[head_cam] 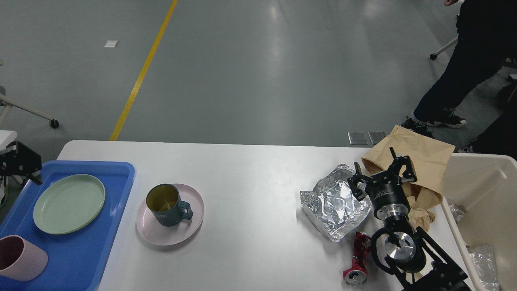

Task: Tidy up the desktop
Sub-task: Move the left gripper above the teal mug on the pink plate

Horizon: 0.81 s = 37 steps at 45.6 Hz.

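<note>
Right end effector (383, 169): fingers spread apart, gripping nothing, poised above the far right part of the table (258, 178), between the foil wrapper (335, 206) and the brown paper bag (412, 161). It is holding still.

Left end effector (20, 163): a dark part at the left edge of the view, over the far corner of the blue tray (80, 258); whether its fingers are apart or together cannot be told.

Near the right end effector, rubbish, grouped beside the beige bin (484, 178) that stands off the table's right end, probably its destination:
- Foil wrapper, one, crumpled, lying flat.
- Brown paper bag, one, creased, overhanging the far right corner.
- Crushed red can (357, 260), one, on its side at the near edge, just beside the right arm.
- Clear crumpled plastic lies inside the bin; count unclear.

Mid-table, crockery:
- Pink plate (170, 220), one, with one dark blue mug (166, 205) standing upright on it, handle to the right. Likely bound for the tray.

Left end, blue tray, one, apparently the collecting place for dishes:
- Green plate (69, 203), one.
- Pink cup (20, 258), one, standing upright in the near part.

Beyond the table: grey floor with a yellow line; one person's legs at upper right.
</note>
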Each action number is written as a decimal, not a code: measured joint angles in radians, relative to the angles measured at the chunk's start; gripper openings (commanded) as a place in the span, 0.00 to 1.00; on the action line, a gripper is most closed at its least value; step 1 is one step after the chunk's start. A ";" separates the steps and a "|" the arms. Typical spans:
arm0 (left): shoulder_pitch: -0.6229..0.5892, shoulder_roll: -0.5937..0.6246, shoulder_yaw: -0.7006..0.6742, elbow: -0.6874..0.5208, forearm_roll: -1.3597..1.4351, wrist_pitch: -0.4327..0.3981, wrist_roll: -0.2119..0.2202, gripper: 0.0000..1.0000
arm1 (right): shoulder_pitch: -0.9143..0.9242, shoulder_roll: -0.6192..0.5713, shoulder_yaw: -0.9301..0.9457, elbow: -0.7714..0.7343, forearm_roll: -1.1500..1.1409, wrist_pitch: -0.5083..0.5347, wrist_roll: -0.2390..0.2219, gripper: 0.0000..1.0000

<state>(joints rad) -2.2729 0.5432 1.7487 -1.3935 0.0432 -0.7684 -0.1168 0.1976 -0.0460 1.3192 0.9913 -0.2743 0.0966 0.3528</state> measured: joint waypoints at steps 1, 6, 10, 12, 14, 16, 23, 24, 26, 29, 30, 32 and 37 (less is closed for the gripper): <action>-0.023 -0.030 0.003 -0.022 -0.015 0.000 0.000 0.96 | 0.000 0.000 0.000 0.000 0.000 0.000 0.000 1.00; -0.153 -0.190 -0.021 -0.138 -0.089 0.000 0.000 0.95 | 0.000 0.000 0.000 0.000 0.000 0.000 0.000 1.00; -0.240 -0.281 -0.070 -0.214 -0.144 0.000 0.000 0.95 | 0.000 0.000 0.000 0.000 0.000 0.000 0.000 1.00; -0.276 -0.313 -0.093 -0.246 -0.172 -0.001 0.000 0.95 | 0.000 0.000 0.000 -0.001 0.000 0.000 0.000 1.00; -0.308 -0.340 -0.115 -0.273 -0.197 -0.002 0.000 0.95 | 0.000 0.000 0.000 -0.001 0.000 0.000 0.000 1.00; -0.347 -0.373 -0.138 -0.304 -0.226 -0.003 0.000 0.95 | 0.000 0.000 0.000 -0.001 0.000 0.000 0.000 1.00; -0.449 -0.460 -0.184 -0.363 -0.298 -0.017 0.000 0.96 | 0.000 0.000 0.000 -0.001 0.000 0.000 0.000 1.00; -0.453 -0.465 -0.185 -0.364 -0.302 -0.018 0.000 0.96 | 0.000 0.000 0.000 -0.001 0.000 0.000 0.000 1.00; -0.459 -0.473 -0.187 -0.366 -0.309 -0.021 0.000 0.96 | 0.000 0.000 0.000 -0.001 0.000 0.000 0.000 1.00; -0.460 -0.479 -0.188 -0.367 -0.311 -0.024 -0.002 0.96 | 0.000 0.000 0.000 -0.001 0.000 0.000 0.000 1.00; -0.460 -0.479 -0.188 -0.367 -0.312 -0.025 -0.004 0.96 | 0.000 -0.001 0.000 -0.001 0.000 0.000 0.000 1.00; -0.457 -0.479 -0.188 -0.366 -0.311 -0.027 -0.006 0.96 | 0.000 -0.001 0.000 -0.001 0.000 0.000 0.000 1.00; -0.448 -0.471 -0.185 -0.358 -0.309 -0.028 -0.007 0.96 | 0.000 -0.001 0.000 -0.001 0.000 0.000 0.000 1.00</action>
<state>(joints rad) -2.7208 0.0720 1.5642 -1.7512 -0.2654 -0.7960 -0.1236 0.1975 -0.0466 1.3193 0.9904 -0.2746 0.0966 0.3528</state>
